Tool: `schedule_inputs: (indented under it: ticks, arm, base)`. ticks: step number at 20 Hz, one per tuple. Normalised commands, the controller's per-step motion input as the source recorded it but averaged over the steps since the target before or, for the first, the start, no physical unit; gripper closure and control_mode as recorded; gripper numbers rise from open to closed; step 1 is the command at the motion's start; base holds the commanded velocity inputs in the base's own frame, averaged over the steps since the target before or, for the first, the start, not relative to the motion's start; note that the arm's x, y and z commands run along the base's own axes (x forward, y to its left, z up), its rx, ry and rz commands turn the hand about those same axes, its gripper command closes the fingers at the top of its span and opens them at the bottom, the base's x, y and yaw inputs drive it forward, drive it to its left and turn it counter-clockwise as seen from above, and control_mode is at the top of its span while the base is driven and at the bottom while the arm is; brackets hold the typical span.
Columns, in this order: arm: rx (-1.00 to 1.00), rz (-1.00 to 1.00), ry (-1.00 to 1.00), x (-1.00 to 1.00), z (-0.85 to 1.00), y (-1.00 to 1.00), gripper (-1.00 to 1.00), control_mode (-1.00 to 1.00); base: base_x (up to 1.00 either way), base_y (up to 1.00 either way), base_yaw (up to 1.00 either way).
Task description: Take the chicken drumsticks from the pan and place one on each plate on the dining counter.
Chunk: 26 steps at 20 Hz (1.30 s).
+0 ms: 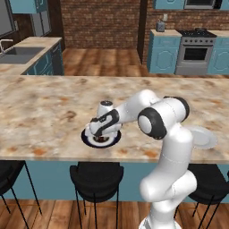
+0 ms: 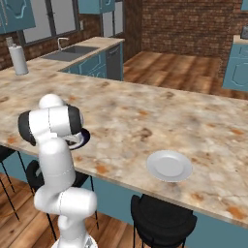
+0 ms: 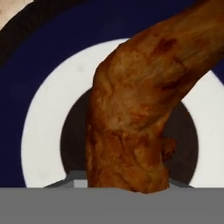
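Claw (image 1: 102, 134) clenched on glossy orange-brown chicken drumstick (image 3: 135, 113) over blue-ringed round plate (image 3: 43, 131). Looks greasy, slippery, light; grip mid-shaft prob best.

No readable text, labels, brands or numbers anywhere.

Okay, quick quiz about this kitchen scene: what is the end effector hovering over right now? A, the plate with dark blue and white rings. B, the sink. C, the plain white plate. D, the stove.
A: the end effector is low over the ringed plate, and the hand view shows a drumstick in front of its blue and white rings; the plain white plate lies apart, farther along the counter.
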Motion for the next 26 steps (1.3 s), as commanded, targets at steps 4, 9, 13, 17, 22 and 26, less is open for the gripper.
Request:
schedule_inputs:
  ticks: [4, 9, 13, 17, 22, 26]
  arm:
    - [0.11, 0.01, -0.18, -0.39, 0.38, 0.0, -1.0, -1.0]
    - [0.0, 0.01, -0.08, 0.0, 0.65, 0.03, -1.0, -1.0]
    - [0.0, 0.01, -0.06, -0.31, 0.83, -0.14, -1.0, -1.0]
    - [0.0, 0.07, -0.16, -0.93, 0.97, -0.32, -1.0, -1.0]
    - [-0.03, 0.04, -0.23, -1.0, 0.86, -0.39, -1.0, -1.0]
    - [-0.01, -0.03, -0.08, -1.0, 0.07, -0.93, -1.0, -1.0]
  base:
    - [0.0, 0.0, 0.0]
    - [0.0, 0.0, 0.0]
    - [0.0, 0.0, 0.0]
    - [0.0, 0.0, 0.0]
    - [0.0, 0.0, 0.0]
    - [0.0, 0.0, 0.0]
